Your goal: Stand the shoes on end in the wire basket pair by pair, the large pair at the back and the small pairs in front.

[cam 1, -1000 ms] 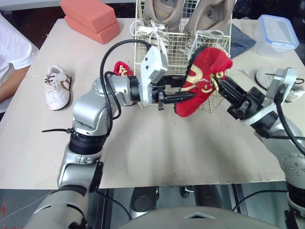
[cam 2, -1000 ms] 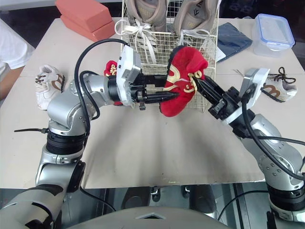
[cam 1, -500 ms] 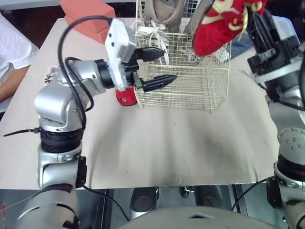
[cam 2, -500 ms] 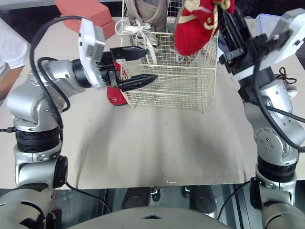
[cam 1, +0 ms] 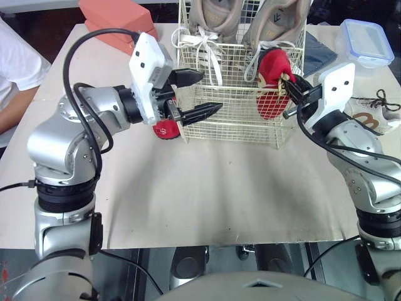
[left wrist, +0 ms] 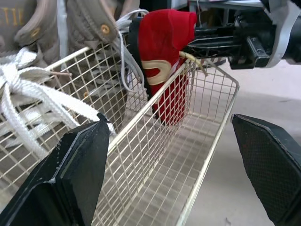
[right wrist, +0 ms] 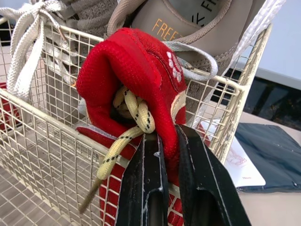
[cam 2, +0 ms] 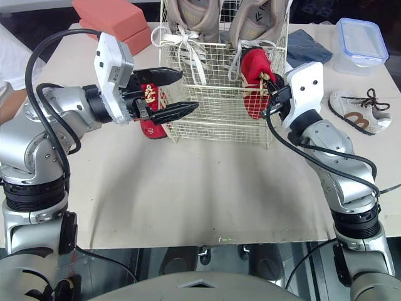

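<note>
right hand grips red shoe upright inside wire basket.

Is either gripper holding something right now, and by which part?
The right gripper pinches the red shoe by its collar edge; the left gripper is open, holding nothing.

From my head, both eyes look down on the wire basket from its front; each wrist camera faces it close up, sharing the red shoe.
</note>
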Motion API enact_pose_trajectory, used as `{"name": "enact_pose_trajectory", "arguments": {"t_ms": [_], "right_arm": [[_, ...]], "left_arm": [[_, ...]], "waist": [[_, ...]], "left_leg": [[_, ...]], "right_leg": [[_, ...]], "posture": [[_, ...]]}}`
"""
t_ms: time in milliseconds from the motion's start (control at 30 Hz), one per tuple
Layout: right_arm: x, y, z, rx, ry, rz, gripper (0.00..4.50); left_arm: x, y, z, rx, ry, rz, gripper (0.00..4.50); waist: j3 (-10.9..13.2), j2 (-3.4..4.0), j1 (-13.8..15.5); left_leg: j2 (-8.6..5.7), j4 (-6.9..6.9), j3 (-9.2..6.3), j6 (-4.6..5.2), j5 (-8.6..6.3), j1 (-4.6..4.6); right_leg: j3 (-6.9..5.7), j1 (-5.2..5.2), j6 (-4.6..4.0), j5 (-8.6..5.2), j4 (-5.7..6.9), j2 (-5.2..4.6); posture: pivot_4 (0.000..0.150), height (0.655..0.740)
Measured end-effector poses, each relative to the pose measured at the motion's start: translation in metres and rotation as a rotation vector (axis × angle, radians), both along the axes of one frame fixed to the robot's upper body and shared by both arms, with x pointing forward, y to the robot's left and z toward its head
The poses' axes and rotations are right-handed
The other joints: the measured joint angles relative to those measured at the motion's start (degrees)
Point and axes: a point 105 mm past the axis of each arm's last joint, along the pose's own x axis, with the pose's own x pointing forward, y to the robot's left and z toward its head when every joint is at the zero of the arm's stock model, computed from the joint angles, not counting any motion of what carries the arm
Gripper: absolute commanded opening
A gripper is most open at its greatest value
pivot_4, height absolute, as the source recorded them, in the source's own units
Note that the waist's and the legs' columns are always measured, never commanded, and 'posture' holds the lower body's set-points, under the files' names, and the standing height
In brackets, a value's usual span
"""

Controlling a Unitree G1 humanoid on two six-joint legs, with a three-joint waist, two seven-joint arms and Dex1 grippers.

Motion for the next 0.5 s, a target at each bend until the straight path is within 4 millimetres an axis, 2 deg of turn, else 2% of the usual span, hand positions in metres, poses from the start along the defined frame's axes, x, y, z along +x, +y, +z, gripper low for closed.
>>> {"name": "enact_pose_trajectory", "arguments": {"t_ms": [33,67,167,200,333,367,400,500], "right_arm": [[0.000,-0.001,0.000,0.001,0.007,-0.001,0.69],[0.001,-0.002,0.000,0.001,0.011,-0.005,1.00],[0.001,-0.006,0.002,0.003,0.008,-0.021,2.41],[0.002,-0.006,0.002,0.004,0.008,-0.022,2.50],[0.001,-0.014,0.004,0.015,0.001,-0.039,3.81],[-0.001,-0.017,0.004,0.024,0.003,-0.039,4.26],[-0.003,-0.019,0.004,0.032,0.003,-0.030,4.45],[-0.017,-0.027,0.014,0.045,-0.031,0.036,4.45]], "left_arm": [[-0.001,-0.001,0.000,0.000,-0.002,0.000,4.50],[-0.001,-0.001,0.001,0.000,-0.005,0.001,4.50],[-0.002,-0.001,0.001,0.000,-0.007,-0.001,4.50],[-0.002,-0.001,0.001,0.001,-0.007,0.000,4.50],[-0.001,0.004,0.001,0.018,-0.007,0.017,4.50],[0.000,0.008,0.000,0.020,-0.005,0.030,4.50],[0.002,0.012,-0.001,0.018,0.000,0.046,4.50],[0.012,0.042,-0.004,-0.020,0.034,0.145,4.50]], "waist": [[0.0,0.00,0.0],[0.0,0.00,0.0],[0.0,0.00,-0.1],[0.0,0.00,-0.1],[0.0,0.01,-0.1],[0.0,0.01,-0.1],[0.0,0.01,-0.1],[0.0,0.03,-0.1]], "left_leg": [[0.00,0.00,0.00,0.00,0.00,0.00],[0.00,0.01,0.01,0.00,0.00,0.00],[0.00,-0.01,0.01,0.00,0.00,0.00],[0.00,-0.01,0.01,0.00,0.00,0.00],[0.00,-0.04,0.02,0.00,0.00,0.00],[0.00,-0.05,0.02,0.00,0.00,0.00],[0.00,-0.05,0.03,0.00,0.00,0.00],[0.00,-0.08,0.03,0.00,0.00,0.00]], "right_leg": [[0.00,0.00,0.00,0.00,0.00,0.00],[0.01,0.00,0.00,0.00,-0.01,0.00],[0.01,0.00,0.00,0.00,0.00,0.01],[0.01,-0.01,0.00,0.00,0.00,0.01],[0.01,-0.02,0.00,0.00,-0.01,0.02],[0.01,-0.02,0.00,0.00,-0.02,0.01],[0.02,-0.02,0.00,0.00,-0.03,0.01],[0.01,-0.04,0.01,-0.01,-0.05,0.02]], "posture": [[0.150,0.6860],[0.150,0.6860],[0.150,0.6860],[0.150,0.6860],[0.150,0.6860],[0.150,0.6860],[0.150,0.6860],[0.150,0.6860]]}}
